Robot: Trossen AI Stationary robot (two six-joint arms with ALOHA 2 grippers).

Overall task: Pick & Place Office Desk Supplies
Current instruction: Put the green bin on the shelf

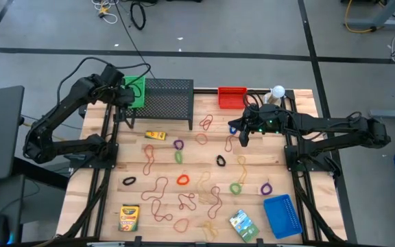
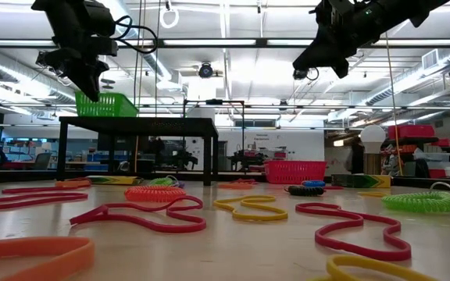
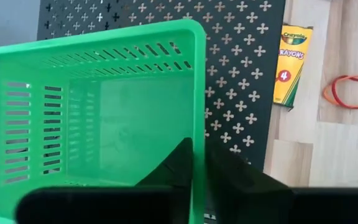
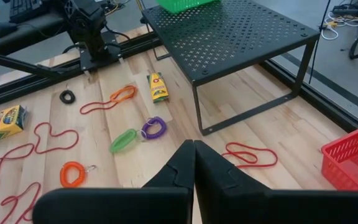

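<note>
With the left claw straddling the green basket's wall, grip unclear, and the right claw clenched empty, the limp, light rubber bands need pinching on one strand.

Past my left claw, at two o'clock, I read "Crayola", "CRAYONS" and "4" on the small crayon box.
</note>
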